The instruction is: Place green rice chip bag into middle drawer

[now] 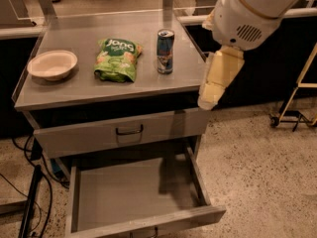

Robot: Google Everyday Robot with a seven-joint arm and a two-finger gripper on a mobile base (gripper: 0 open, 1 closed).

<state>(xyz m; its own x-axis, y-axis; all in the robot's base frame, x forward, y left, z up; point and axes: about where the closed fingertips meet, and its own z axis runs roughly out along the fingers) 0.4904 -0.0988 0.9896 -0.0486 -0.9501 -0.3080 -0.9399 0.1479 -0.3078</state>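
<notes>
The grey steel cabinet (148,86) takes most of the scene, and the gripper (208,99) hangs just off its front right corner, outside the top, at the end of the big white arm (247,14). I cannot tell if the gripper is clenched or released. No object is seen in it.

Below the gripper and to its left, as I look, the middle drawer (133,197) is pulled far out. Its flat bottom is bare, I think so that something can be dropped straight in from above. The upper drawer (89,135) with the dark loop handle (129,131) is pushed in, below the gripper and to its left, so it does not cover the open one.

The green rice chip bag (117,58) lies flat on the cabinet top, well apart from the gripper, to its left and further back. The pale bowl (52,64) is further left again. The blue drink can (165,51) stands upright between the bag and the gripper, near the bag but not touching it. In my judgement the pick is not yet begun, and the reach must pass over or around this can without tipping it.
</notes>
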